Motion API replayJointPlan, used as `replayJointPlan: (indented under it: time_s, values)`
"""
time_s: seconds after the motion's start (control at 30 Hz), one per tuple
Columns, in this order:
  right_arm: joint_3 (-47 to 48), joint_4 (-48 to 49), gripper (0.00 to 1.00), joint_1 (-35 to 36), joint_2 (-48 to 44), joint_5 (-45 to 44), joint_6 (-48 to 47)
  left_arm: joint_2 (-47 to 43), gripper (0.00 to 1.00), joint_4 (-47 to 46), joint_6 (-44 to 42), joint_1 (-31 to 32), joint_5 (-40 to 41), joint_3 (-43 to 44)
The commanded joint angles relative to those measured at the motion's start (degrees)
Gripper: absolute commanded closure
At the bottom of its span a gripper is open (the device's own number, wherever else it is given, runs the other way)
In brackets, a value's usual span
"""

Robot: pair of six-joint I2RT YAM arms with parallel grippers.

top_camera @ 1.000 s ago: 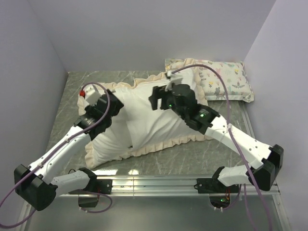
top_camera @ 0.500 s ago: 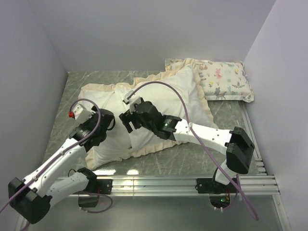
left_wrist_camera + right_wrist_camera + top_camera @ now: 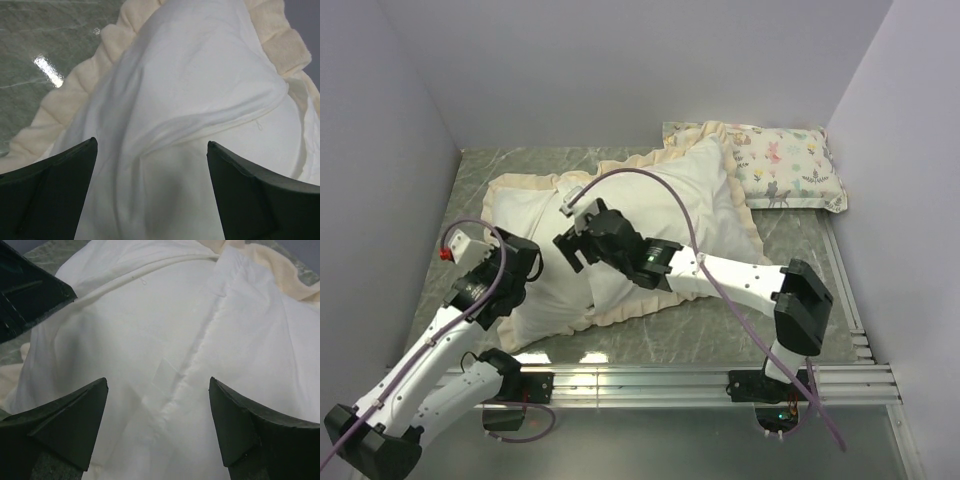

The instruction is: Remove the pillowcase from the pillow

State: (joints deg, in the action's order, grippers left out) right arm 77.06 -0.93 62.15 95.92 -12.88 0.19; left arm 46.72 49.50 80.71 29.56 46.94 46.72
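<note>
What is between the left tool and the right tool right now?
Only white fabric, pillow or pillowcase lining, I can't tell which. The top view shows it spanning the gap between the left tool and the right tool.

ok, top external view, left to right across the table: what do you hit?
left gripper → right gripper → small print pillow. The frilled pillowcase spans beneath both grippers, so it has no clear slot.

Text, brands, numbers: none readable in any view.
Small pillow point(image 3: 785, 165), far right corner: picture print only, no lettering.
</note>
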Motion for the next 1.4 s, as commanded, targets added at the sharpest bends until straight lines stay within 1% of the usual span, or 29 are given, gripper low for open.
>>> replayJointPlan:
  time_s: [0.0,0.03,0.07,0.1,0.13,0.17,0.23,0.27,0.33,0.37,0.4,0.43,0.47,0.5,0.53,0.57,0.63,0.7,0.73,0.8,0.9,1.0,1.1,1.17,1.2,1.23,1.27,1.33,1.37]
  values:
    - [4.9,-0.2,0.11,2.1,3.8,-4.6,-3.8,-2.9,0.03,-6.7,-3.5,-3.3,-3.9,-4.4]
    - [5.2,-0.4,0.11,2.4,5.5,-5.0,-4.0,-3.2,0.04,-8.6,-4.8,-4.2,-5.4,-5.5]
    - [5.0,-0.1,0.09,2.6,6.1,-5.7,-4.1,-3.6,0.04,-10.5,-7.6,-5.4,-9.0,-6.4]
    - [4.7,0.2,0.08,2.6,6.6,-5.8,-4.1,-3.7,0.05,-12.2,-8.6,-7.8,-10.7,-7.2]
    - [4.3,0.2,0.08,3.1,8.0,-6.4,-4.0,-3.6,0.05,-14.9,-9.6,-9.0,-12.3,-8.6]
    - [4.3,0.4,0.07,3.2,8.8,-7.1,-4.0,-3.4,0.06,-16.3,-11.3,-10.2,-16.0,-9.4]
    - [4.7,0.2,0.06,3.3,11.9,-8.8,-4.1,-2.6,0.08,-19.8,-12.8,-13.5,-19.2,-10.9]
    - [5.0,-0.5,0.06,3.3,13.0,-9.4,-4.2,-2.3,0.11,-20.9,-14.2,-14.3,-21.8,-11.5]
    - [7.2,-2.0,0.05,3.4,16.6,-12.7,-4.1,-1.1,0.14,-22.8,-15.0,-15.8,-23.9,-12.3]
    - [8.2,-3.0,0.05,3.4,17.8,-13.5,-3.9,-0.7,0.2,-24.3,-15.9,-16.2,-24.8,-12.5]
    - [9.4,-5.6,0.07,3.2,18.9,-14.7,-3.5,-0.2,0.23,-25.0,-16.4,-16.5,-26.3,-12.5]
    - [12.0,-7.2,0.11,3.3,20.9,-16.4,-3.1,0.6,0.25,-25.5,-16.7,-16.6,-26.7,-12.3]
    - [12.9,-10.1,0.27,2.8,21.4,-17.0,-2.0,0.9,0.29,-26.2,-17.3,-16.6,-27.2,-12.0]
    - [13.7,-11.3,0.49,2.5,21.6,-17.3,-1.2,1.2,0.3,-26.8,-17.9,-16.6,-28.4,-11.7]
    - [15.0,-12.5,0.83,2.2,21.4,-19.0,-0.3,1.6,0.31,-27.3,-19.4,-16.6,-29.4,-11.2]
    - [15.7,-14.0,1.0,1.8,21.0,-19.0,2.6,1.8,0.32,-27.8,-20.2,-16.6,-30.4,-10.8]
    - [16.9,-17.3,1.0,0.4,19.0,-17.7,3.9,2.3,0.29,-29.3,-22.4,-16.6,-35.1,-9.0]
    - [18.6,-21.2,1.0,-1.6,17.0,-15.5,7.2,2.8,0.23,-28.6,-24.7,-16.5,-39.2,-6.6]
    - [21.0,-22.7,1.0,-2.5,16.3,-13.2,9.9,2.9,0.18,-28.2,-25.6,-16.5,-40.2,-5.9]
    - [22.6,-24.8,1.0,-5.2,14.4,-10.6,11.8,2.2,0.16,-26.8,-25.8,-15.9,-41.4,-4.5]
    - [28.5,-27.4,1.0,-8.5,14.0,-8.2,14.8,0.8,0.15,-24.8,-25.5,-13.2,-41.1,-4.1]
    - [34.1,-30.6,1.0,-10.6,17.0,-5.6,16.4,0.7,0.19,-23.5,-24.9,-9.7,-39.8,-3.8]
    - [42.2,-32.5,1.0,-11.9,19.9,-2.9,17.0,2.1,0.22,-21.5,-24.3,-6.9,-37.1,-3.7]
    - [44.0,-32.7,1.0,-12.4,20.7,-1.9,17.7,3.3,0.28,-18.8,-23.9,-6.6,-35.0,-3.4]
    - [44.8,-32.6,1.0,-12.6,21.1,-1.7,17.8,3.8,0.33,-18.3,-23.9,-6.6,-34.5,-3.2]
    - [45.0,-32.7,1.0,-13.0,21.3,-1.0,18.5,3.8,0.54,-17.7,-23.5,-6.6,-33.9,-3.2]
    - [45.2,-32.6,1.0,-14.2,21.3,-0.3,18.8,3.7,0.66,-15.9,-23.3,-6.6,-32.9,-3.0]
    - [45.0,-32.6,1.0,-15.3,21.2,0.5,19.8,2.2,0.89,-13.2,-23.1,-6.6,-31.7,-2.4]
    - [44.9,-32.4,1.0,-16.8,21.0,0.4,20.0,1.6,0.92,-10.4,-23.1,-6.6,-31.4,-1.5]
